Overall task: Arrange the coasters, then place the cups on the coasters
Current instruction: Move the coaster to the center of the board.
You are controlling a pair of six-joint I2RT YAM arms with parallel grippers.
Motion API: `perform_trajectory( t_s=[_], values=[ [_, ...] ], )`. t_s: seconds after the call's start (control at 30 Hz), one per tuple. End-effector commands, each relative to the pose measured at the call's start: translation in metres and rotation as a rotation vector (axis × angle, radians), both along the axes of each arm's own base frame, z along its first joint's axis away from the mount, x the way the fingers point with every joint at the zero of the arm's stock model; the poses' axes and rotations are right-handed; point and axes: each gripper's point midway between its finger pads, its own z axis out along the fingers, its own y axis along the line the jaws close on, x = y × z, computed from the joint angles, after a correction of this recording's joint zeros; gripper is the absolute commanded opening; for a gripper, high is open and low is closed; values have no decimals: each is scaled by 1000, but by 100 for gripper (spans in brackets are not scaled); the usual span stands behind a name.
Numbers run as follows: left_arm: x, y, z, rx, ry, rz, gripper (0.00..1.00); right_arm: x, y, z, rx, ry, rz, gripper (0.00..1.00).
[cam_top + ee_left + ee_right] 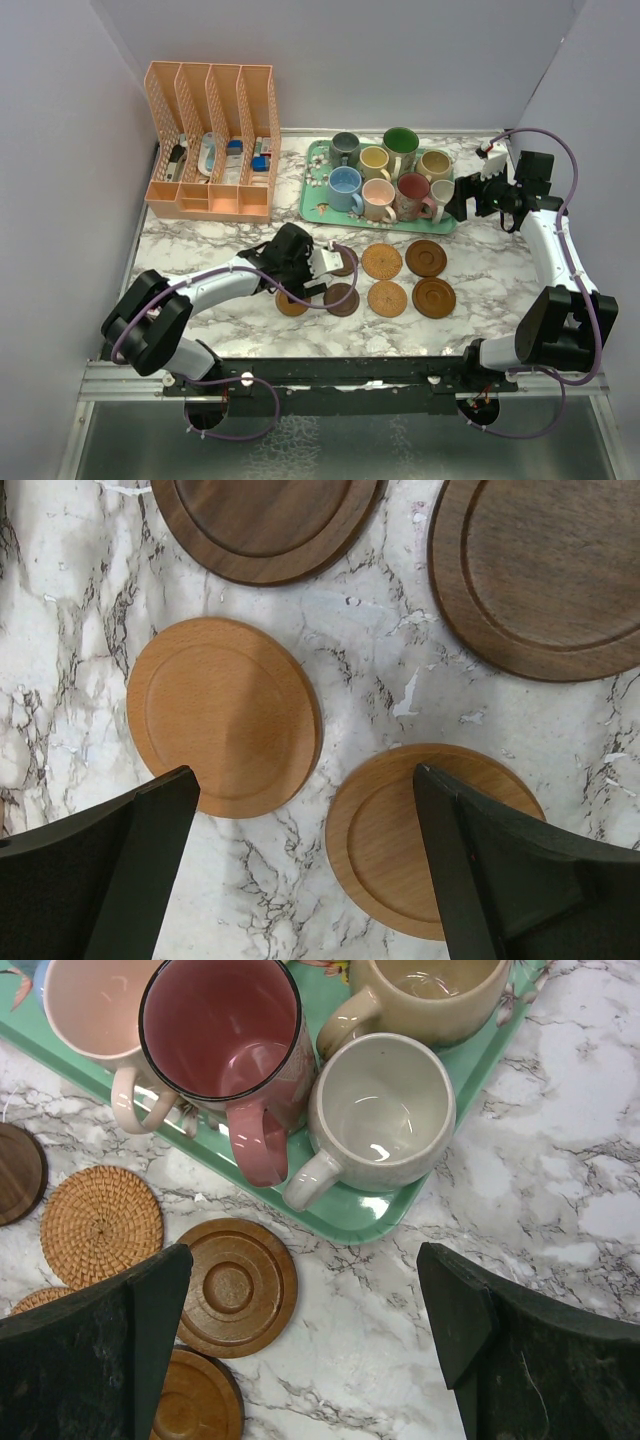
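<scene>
Several cups stand on the teal tray (318,196): grey (345,148), green (400,142), yellow (374,160), tan (435,163), blue (344,186), pink (378,198), dark red (412,192) and cream-white (442,190). Round coasters lie in front of it, among them woven ones (381,261) (387,298) and brown grooved ones (426,257) (434,297). My left gripper (333,267) (305,790) hangs open over two light coasters (225,715) (385,840), holding nothing. Near the tray's right corner, my right gripper (460,203) (305,1290) is open and empty, close to the cream-white cup (380,1110).
A peach file organiser (210,140) with small items stands at the back left. Two dark coasters (265,525) (545,575) lie beyond the left fingers. Grey walls close in both sides. The table's front edge carries the arm bases.
</scene>
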Motion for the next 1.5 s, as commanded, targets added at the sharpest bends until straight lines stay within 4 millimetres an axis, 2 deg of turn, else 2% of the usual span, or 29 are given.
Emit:
perform_trajectory(
  t_s=[0.0,0.43,0.9,1.47],
  values=[
    [-1,-16,4,-22,6,-50,92,1,-1,4,-21,-1,3,97],
    [-7,-24,3,-10,3,-86,93,2,-1,2,-21,2,3,97],
    [-26,-11,5,2,31,-109,93,2,-1,2,-20,5,3,97],
    [-41,-1,-7,37,69,-124,93,2,-2,3,-21,1,2,97]
  ],
)
